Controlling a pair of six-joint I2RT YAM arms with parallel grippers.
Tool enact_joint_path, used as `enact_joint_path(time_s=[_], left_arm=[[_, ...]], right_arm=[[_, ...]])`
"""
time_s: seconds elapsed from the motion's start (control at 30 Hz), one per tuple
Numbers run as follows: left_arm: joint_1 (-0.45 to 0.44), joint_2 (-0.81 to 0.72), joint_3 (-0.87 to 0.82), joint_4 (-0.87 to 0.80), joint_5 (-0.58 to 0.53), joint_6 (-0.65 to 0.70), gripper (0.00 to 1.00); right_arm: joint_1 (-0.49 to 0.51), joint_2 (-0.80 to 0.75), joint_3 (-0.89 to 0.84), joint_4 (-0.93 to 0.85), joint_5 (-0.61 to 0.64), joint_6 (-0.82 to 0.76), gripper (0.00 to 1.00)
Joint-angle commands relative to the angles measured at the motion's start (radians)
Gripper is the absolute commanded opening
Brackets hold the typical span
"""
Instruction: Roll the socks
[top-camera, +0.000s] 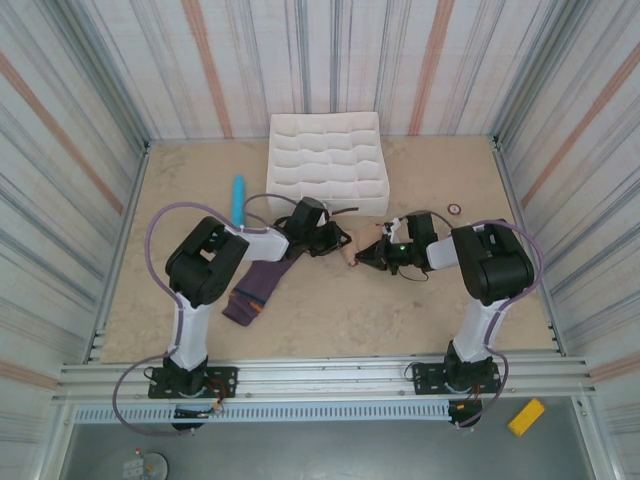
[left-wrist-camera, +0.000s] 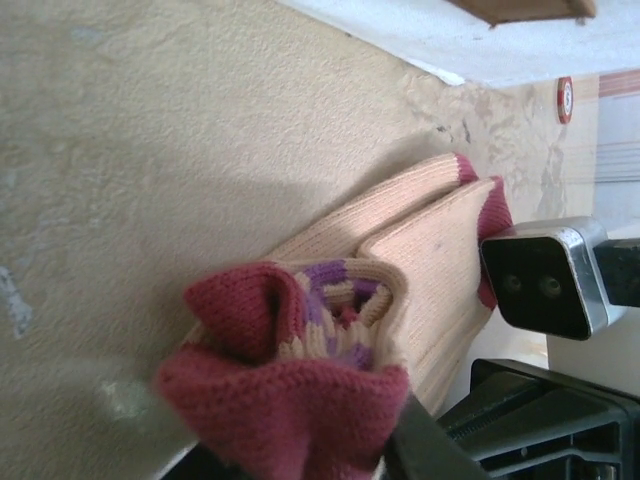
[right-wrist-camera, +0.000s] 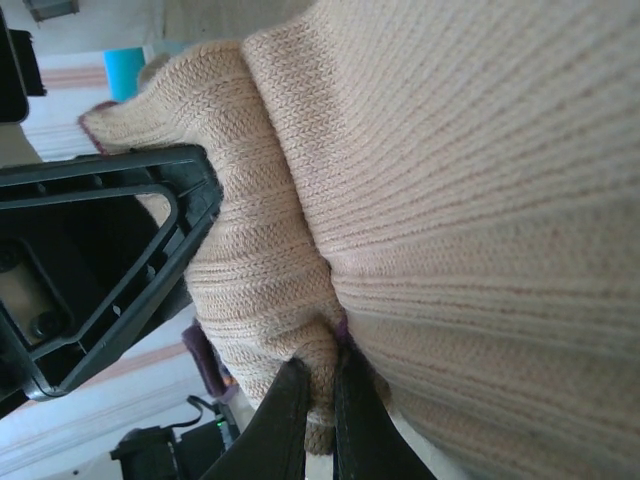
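Near left on the tabletop (top-camera: 340, 310), the purple sock (top-camera: 258, 288) lies flat, free of both arms. Mid-table, the beige sock (top-camera: 347, 251) sits folded between the two arms. The right wrist view shows the right fingers (right-wrist-camera: 288, 420) closed, pinching a fold of it. The left wrist view shows its maroon cuff (left-wrist-camera: 290, 400) bunched by the left fingers (top-camera: 330, 240); whether they grip it I cannot tell. The knit looks light, soft and springy, so the cuff edge seems the best hold. Farther off stand a blue cylinder (top-camera: 238, 200) and a white tray (top-camera: 325, 203)
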Motion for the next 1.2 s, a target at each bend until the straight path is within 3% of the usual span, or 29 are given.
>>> enact_joint_path(time_s=[0.0,0.1,0.23,0.33,0.43,0.63,0.77,0.87,1.17], left_arm=[[0.006,0.022,0.007,-0.157,0.009,0.012,0.13],[0.004,-0.005,0.019,-0.251,-0.006,0.029,0.11],[0.005,-0.049,0.019,-0.345,-0.014,0.034,0.10],[0.004,-0.087,0.015,-0.414,-0.021,0.034,0.09],[0.002,-0.129,-0.012,-0.442,-0.035,0.032,0.10],[0.000,-0.174,-0.081,-0.442,-0.024,-0.004,0.09],[-0.004,-0.192,-0.134,-0.394,-0.009,-0.045,0.09],[-0.011,-0.201,-0.144,-0.394,-0.015,-0.050,0.08],[-0.014,-0.204,-0.175,-0.360,-0.017,-0.076,0.09]], right_arm=[[0.001,-0.022,-0.031,-0.283,0.248,-0.083,0.08],[0.032,-0.124,-0.025,-0.348,0.328,-0.142,0.22],[0.121,-0.290,-0.023,-0.415,0.488,-0.225,0.28],[0.224,-0.394,-0.008,-0.464,0.637,-0.295,0.36],[0.356,-0.462,0.010,-0.489,0.800,-0.378,0.51],[0.611,-0.512,0.008,-0.446,1.114,-0.518,0.53],[0.737,-0.499,-0.036,-0.340,1.232,-0.604,0.53],[0.780,-0.451,-0.027,-0.317,1.311,-0.625,0.54],[0.815,-0.305,-0.012,-0.207,1.379,-0.619,0.53]])
